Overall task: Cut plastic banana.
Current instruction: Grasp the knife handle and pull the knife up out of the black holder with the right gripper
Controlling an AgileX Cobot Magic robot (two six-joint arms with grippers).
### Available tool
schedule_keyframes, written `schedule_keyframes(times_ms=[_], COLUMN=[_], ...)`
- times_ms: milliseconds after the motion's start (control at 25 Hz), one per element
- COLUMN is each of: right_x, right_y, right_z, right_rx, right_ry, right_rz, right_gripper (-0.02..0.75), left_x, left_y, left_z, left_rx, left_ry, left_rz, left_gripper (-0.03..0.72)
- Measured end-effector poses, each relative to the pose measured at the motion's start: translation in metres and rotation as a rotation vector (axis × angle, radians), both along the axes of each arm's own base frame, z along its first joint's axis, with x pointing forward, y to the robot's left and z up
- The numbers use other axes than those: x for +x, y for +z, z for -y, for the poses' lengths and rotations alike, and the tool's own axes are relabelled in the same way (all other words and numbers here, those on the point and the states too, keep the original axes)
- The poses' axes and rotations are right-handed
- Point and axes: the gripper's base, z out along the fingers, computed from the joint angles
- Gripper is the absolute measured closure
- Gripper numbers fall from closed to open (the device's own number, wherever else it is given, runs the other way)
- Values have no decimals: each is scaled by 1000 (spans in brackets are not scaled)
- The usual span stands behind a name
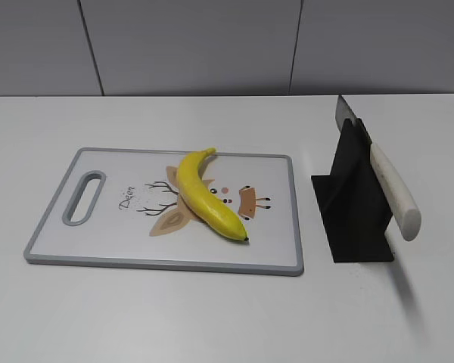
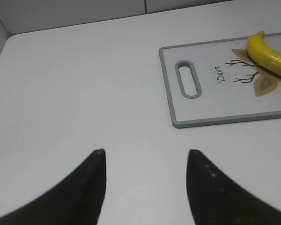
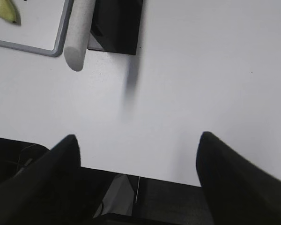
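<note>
The plastic banana (image 1: 206, 195) lies on a white cutting board (image 1: 76, 248) with a grey rim and a deer picture; its dark tip points to the front right. It also shows in the left wrist view (image 2: 268, 55) and its tip in the right wrist view (image 3: 4, 11). A knife with a white handle (image 1: 395, 190) rests in a black stand (image 1: 354, 204) right of the board. My left gripper (image 2: 145, 152) is open over bare table, left of the board. My right gripper (image 3: 138, 136) is open over the table's front edge, near the stand (image 3: 116, 26). Neither gripper shows in the exterior view.
The board has a handle slot (image 1: 84, 197) at its left end. The white table (image 1: 212, 318) stretches around the board, with a grey wall behind. The table's front edge (image 3: 145, 177) lies under my right gripper.
</note>
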Motion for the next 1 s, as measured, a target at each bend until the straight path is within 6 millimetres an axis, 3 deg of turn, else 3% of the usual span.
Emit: schedule_keyframes(times_ms=[480,760,1000], right_x=[86,121,138], right_y=[-8,-9,-33], right_z=[-9,-49,-78], right_rx=[6,-10,-18], right_ry=[22,121,137], right_rz=[-180,-217,-317], right_gripper=[143,158,177], left_x=[0,0,0], left_y=[0,0,0], left_z=[0,0,0], left_rx=[0,0,0], left_ry=[0,0,0], left_rz=[0,0,0], left_gripper=[151,151,151])
